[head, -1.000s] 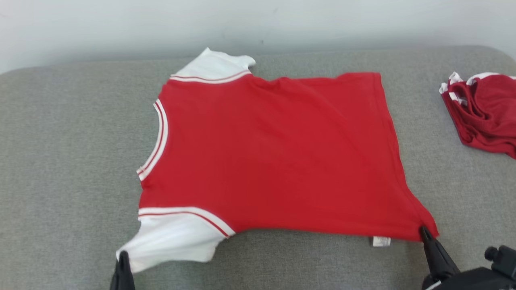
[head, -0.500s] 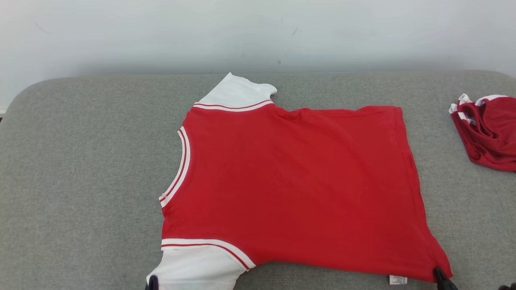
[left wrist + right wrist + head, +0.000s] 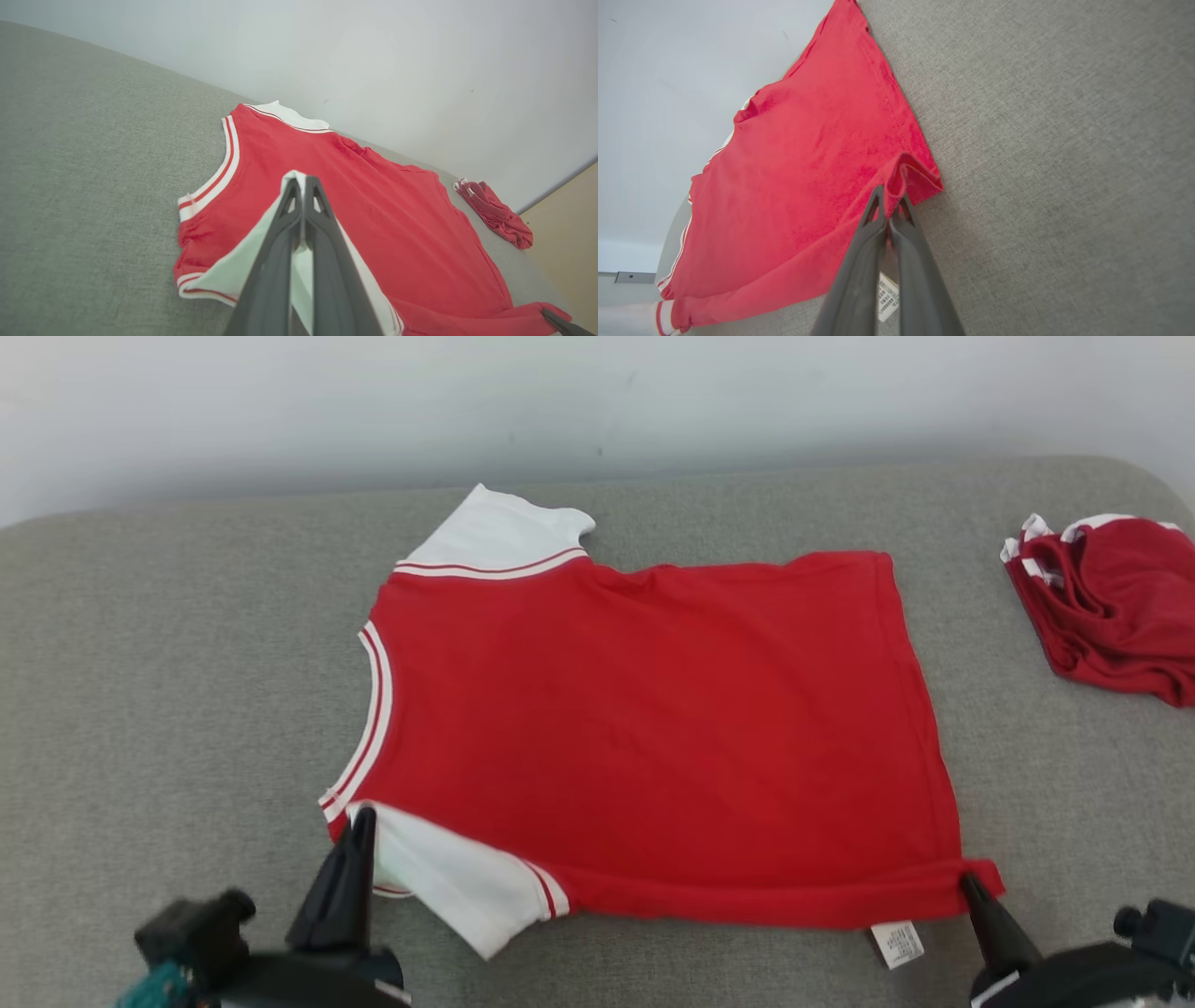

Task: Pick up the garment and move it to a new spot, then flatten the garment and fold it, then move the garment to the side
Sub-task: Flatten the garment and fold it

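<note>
right gripper (image 3: pixel 891 199) pinching garment (image 3: pixel 798 163) corner, seemingly folded

My left gripper (image 3: pixel 363 821) is at the near-left corner of the garment (image 3: pixel 653 728). Its two dark fingers are pressed together on the white sleeve, which they hold lifted and turned over toward the red body. They slant up and away from me, with my left wrist (image 3: pixel 308 980) low behind them. My right gripper (image 3: pixel 967 882) is at the garment's near-right corner, jaws closed on the bunched red hem, fingers leaning slightly left. My right wrist (image 3: pixel 1074 980) lies low too, well apart from the left, one at each end of the garment's near side.
</note>
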You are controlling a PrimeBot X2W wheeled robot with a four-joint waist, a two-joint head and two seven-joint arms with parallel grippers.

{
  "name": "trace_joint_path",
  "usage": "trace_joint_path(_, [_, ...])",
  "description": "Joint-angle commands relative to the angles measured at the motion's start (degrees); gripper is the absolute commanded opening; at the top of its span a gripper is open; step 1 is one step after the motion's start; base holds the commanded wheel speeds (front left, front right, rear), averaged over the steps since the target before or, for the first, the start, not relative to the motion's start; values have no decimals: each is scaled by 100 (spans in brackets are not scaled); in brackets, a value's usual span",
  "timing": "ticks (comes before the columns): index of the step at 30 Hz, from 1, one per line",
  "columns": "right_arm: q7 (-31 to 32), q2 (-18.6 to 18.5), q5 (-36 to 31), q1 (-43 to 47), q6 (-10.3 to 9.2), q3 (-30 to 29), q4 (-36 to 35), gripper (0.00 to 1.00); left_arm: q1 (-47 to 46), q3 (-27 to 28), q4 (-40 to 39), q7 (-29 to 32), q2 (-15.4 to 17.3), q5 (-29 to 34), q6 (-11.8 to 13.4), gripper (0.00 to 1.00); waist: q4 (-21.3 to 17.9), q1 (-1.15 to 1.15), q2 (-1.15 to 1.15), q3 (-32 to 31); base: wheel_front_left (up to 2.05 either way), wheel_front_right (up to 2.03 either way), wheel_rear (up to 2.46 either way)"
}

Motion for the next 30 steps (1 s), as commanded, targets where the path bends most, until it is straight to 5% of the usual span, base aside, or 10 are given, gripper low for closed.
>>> trace_joint_path(1, [30, 25, 54, -164, -14, -5, 45, 0, -232, 18, 97, 40, 38, 50, -54, 0, -115, -1, 0, 128, 0, 0, 0])
trace_joint_path(15, [107, 51, -50, -1533, -14, 19, 800, 0, -2261, -1, 2092, 170, 145, 121, -460, 0, -223, -1, 0, 477, 0, 0, 0])
trace_joint_path(16, [76, 46, -82, -1601, -14, 52, 816, 35, -2356, -8, 2231, 134, 141, 130, -497, 0, -224, -1, 0, 481, 0, 0, 0])
trace_joint_path(17, [76, 46, -82, -1601, -14, 52, 816, 35, -2356, -8, 2231, 134, 141, 130, -497, 0, -224, -1, 0, 481, 0, 0, 0])
trace_joint_path(18, [44, 32, -103, -1661, -14, 66, 841, 49, -2443, -8, 2369, 65, 134, 131, -515, 0, -222, -1, 0, 482, 0, 0, 0])
trace_joint_path(19, [-13, -9, -160, -1699, -14, 83, 848, 72, -2506, -22, 2510, -6, 134, 158, -537, 37, -219, -1, 0, 476, 0, 0, 0])
trace_joint_path(20, [-62, -39, -197, -1724, -14, 108, 875, 100, -2558, -52, 2634, -83, 115, 188, -543, 100, -211, -1, 0, 465, 0, 0, 0])
trace_joint_path(30, [-655, -659, -777, -1269, -14, 664, 779, 100, -2138, -47, 2965, -581, 89, 272, -610, 100, -128, -1, 0, 152, 0, 0, 0])
